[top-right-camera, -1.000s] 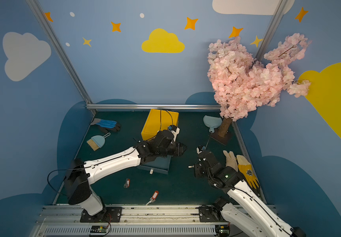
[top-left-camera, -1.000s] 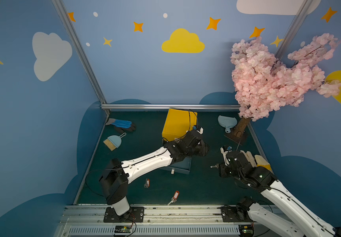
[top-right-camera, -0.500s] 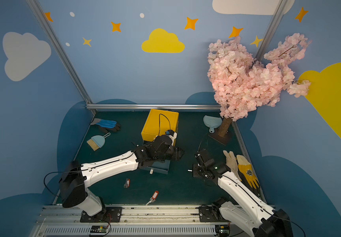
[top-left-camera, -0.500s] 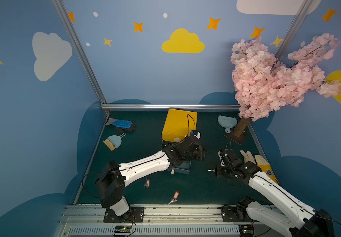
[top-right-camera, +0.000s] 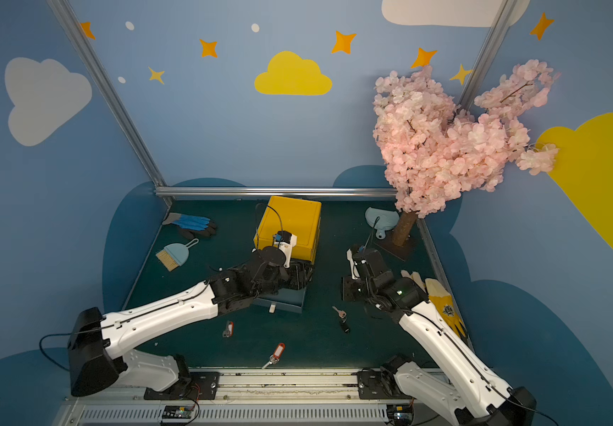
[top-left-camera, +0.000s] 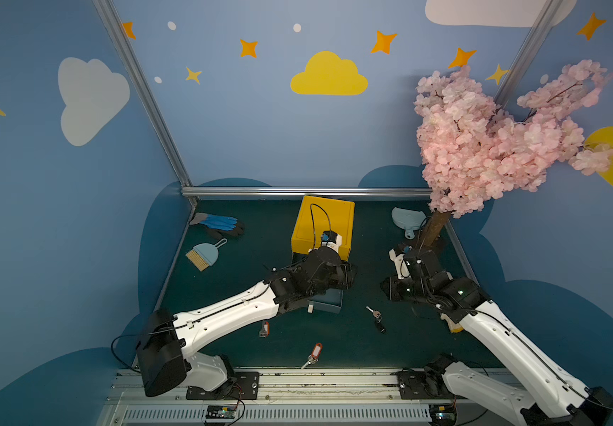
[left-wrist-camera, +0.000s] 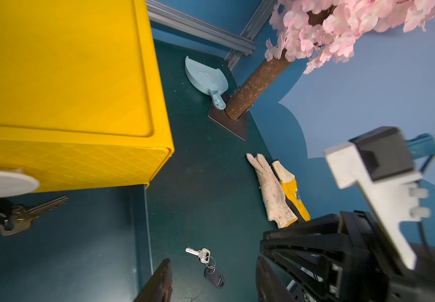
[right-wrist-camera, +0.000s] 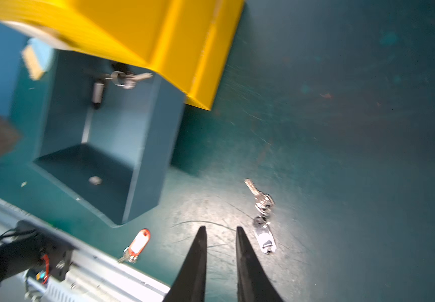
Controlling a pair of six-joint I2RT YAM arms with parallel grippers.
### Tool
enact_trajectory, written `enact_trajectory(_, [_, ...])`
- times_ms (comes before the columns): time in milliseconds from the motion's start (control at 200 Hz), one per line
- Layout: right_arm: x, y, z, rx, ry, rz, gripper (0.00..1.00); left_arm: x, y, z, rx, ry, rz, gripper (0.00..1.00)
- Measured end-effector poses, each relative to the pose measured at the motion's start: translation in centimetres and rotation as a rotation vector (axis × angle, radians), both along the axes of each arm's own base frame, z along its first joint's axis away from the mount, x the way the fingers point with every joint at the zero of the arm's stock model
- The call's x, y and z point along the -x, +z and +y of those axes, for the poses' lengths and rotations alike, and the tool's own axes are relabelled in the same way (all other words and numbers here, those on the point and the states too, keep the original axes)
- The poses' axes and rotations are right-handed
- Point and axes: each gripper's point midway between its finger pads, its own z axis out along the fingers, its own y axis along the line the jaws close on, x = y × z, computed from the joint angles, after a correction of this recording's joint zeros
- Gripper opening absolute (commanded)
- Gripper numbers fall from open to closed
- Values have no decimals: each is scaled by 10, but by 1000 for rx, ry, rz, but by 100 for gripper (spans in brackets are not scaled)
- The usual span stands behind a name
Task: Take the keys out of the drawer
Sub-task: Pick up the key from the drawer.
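Observation:
The blue drawer (top-left-camera: 329, 303) (right-wrist-camera: 111, 167) stands pulled out of the yellow box (top-left-camera: 322, 225). Two bunches of keys (left-wrist-camera: 20, 215) (right-wrist-camera: 123, 78) lie inside it near the box. My left gripper (top-left-camera: 349, 274) (left-wrist-camera: 214, 260) hovers open and empty over the drawer's right edge. A silver key on a black fob (top-left-camera: 375, 319) (top-right-camera: 342, 320) (right-wrist-camera: 263, 218) lies on the mat right of the drawer. My right gripper (top-left-camera: 388, 289) (right-wrist-camera: 221, 230) hangs well above the mat beside it, jaws a little apart, holding nothing. Two orange-tagged keys (top-left-camera: 314, 352) (top-left-camera: 264, 328) lie nearer the front.
A blue glove (top-left-camera: 220, 223) and a hand brush (top-left-camera: 203, 254) lie at the back left. The dustpan (top-left-camera: 406, 219) and the pink tree's trunk (top-left-camera: 434, 230) stand at the back right. White and yellow gloves (top-right-camera: 441, 302) (left-wrist-camera: 276, 193) lie under my right arm. A metal rail (top-left-camera: 297, 380) runs along the front.
My right gripper has opened and the black-fob key now lies on the mat, out of its jaws. The left gripper has come down closer to the drawer.

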Motion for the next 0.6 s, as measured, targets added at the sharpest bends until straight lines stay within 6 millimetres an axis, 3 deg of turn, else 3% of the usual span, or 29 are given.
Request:
enact_trajectory(230, [13,35,44,-27,202,-98,23,-2,5,48,-9,98,-37,52])
enact_trajectory(601, [-5,30,117,28,404,-129,32,1,6,126,-6,280,-28,52])
